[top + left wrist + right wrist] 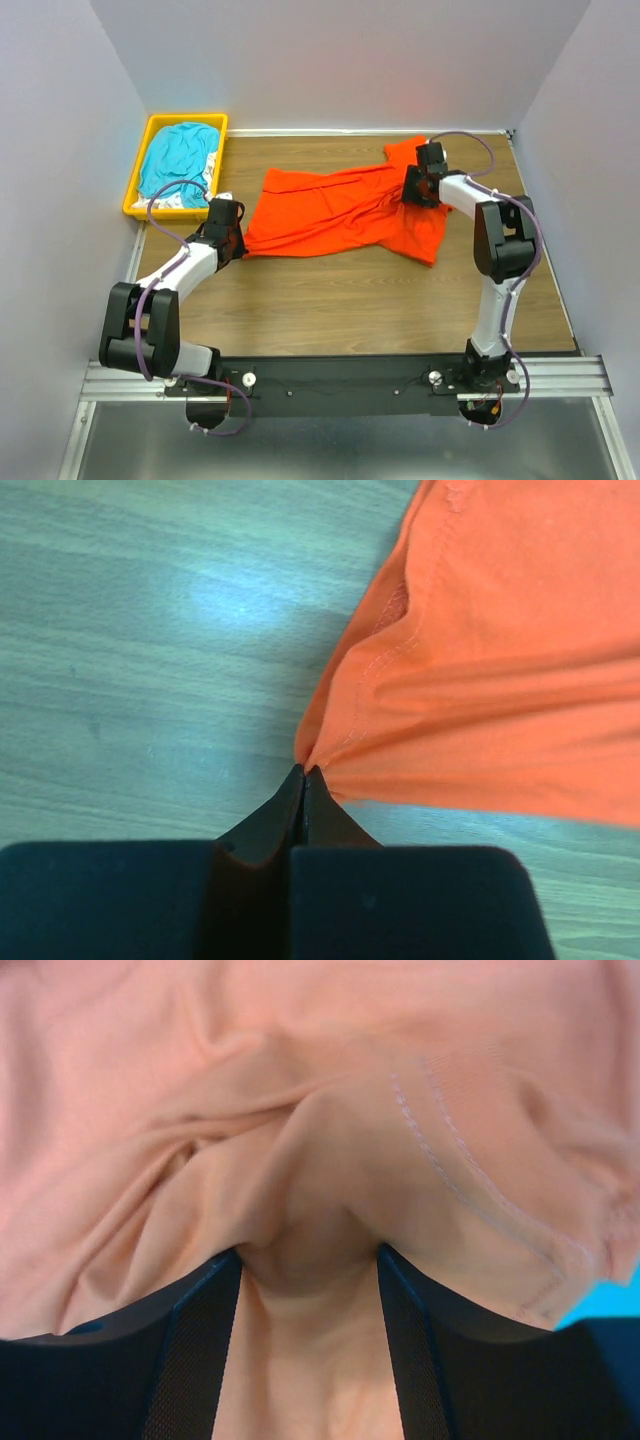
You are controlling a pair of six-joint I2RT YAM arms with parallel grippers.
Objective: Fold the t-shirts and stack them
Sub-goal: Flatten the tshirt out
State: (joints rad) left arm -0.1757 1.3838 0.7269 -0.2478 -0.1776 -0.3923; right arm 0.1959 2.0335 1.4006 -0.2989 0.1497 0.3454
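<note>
A bright orange-red t-shirt (pixel 340 210) lies spread and wrinkled across the back of the wooden table. My left gripper (pixel 233 243) is at the shirt's left hem corner, and in the left wrist view it (pixel 303 772) is shut on that corner, with the cloth (pixel 500 680) fanning out from the tips. My right gripper (pixel 416 190) presses down into the shirt's right part near the sleeve. In the right wrist view its jaws (pixel 308 1255) stand apart, with bunched orange cloth (pixel 300 1110) filling the gap. A teal-blue t-shirt (pixel 178 160) lies over some white fabric (pixel 196 196) in the bin.
A yellow plastic bin (pixel 135 190) stands at the table's back left corner, close to my left arm. Grey walls close in the table on the left, right and back. Bare wood (pixel 350 300) lies between the shirt and the arm bases.
</note>
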